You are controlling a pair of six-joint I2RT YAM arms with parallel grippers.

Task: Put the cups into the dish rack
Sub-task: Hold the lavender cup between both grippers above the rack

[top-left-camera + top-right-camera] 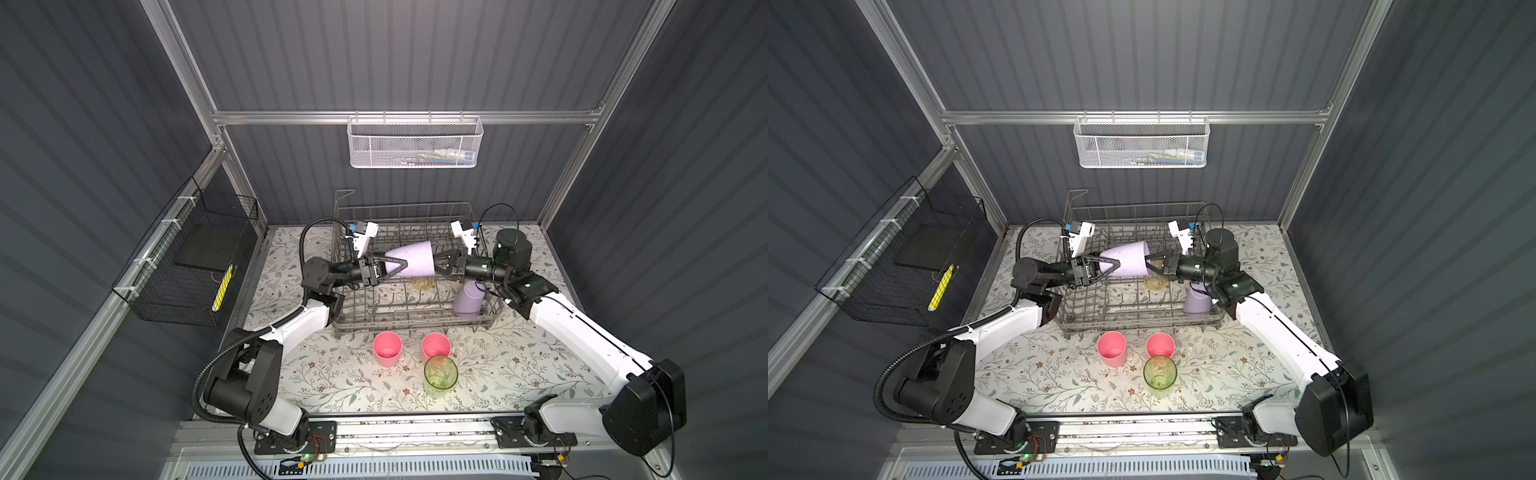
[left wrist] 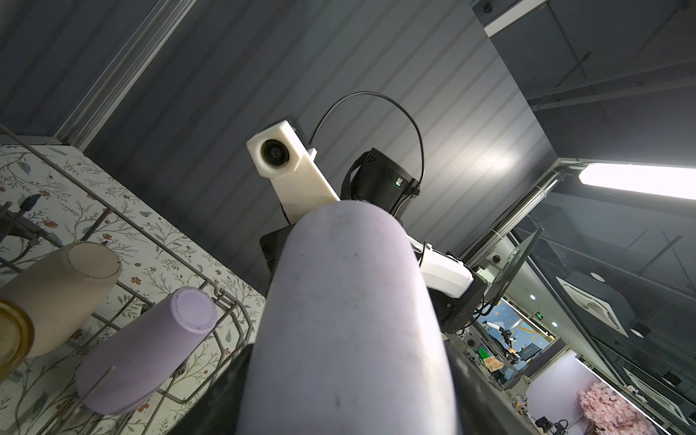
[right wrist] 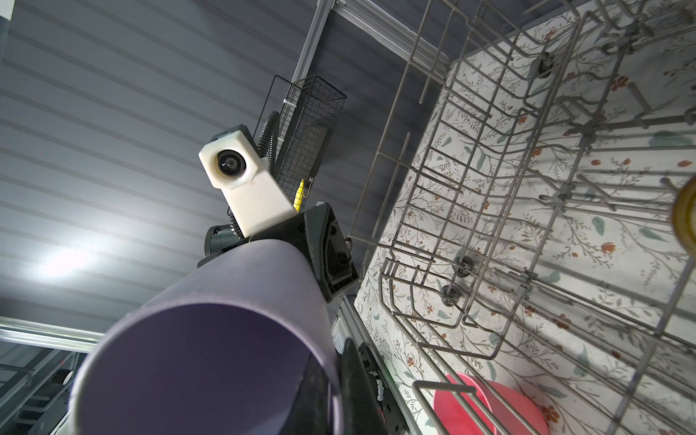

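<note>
A lilac cup [image 1: 409,259] [image 1: 1127,259] hangs on its side above the grey wire dish rack [image 1: 415,320], between both grippers. My left gripper [image 1: 401,268] [image 2: 346,395] is shut on its narrow base end, a finger against each side. My right gripper [image 1: 436,261] [image 3: 333,384] is shut on the cup's rim wall. In the rack, a second lilac cup [image 1: 467,299] [image 2: 150,346] leans in the front right corner, beside a beige cup [image 2: 64,286] and a clear yellow cup [image 2: 11,331]. Two pink cups [image 1: 387,349] [image 1: 436,345] and a clear green cup [image 1: 440,376] stand on the mat before the rack.
A white mesh basket [image 1: 415,145] hangs on the back wall above the rack. A black wire basket [image 1: 187,266] is fixed to the left wall. The rack's tall sides and upright tines [image 3: 452,188] lie close under both wrists.
</note>
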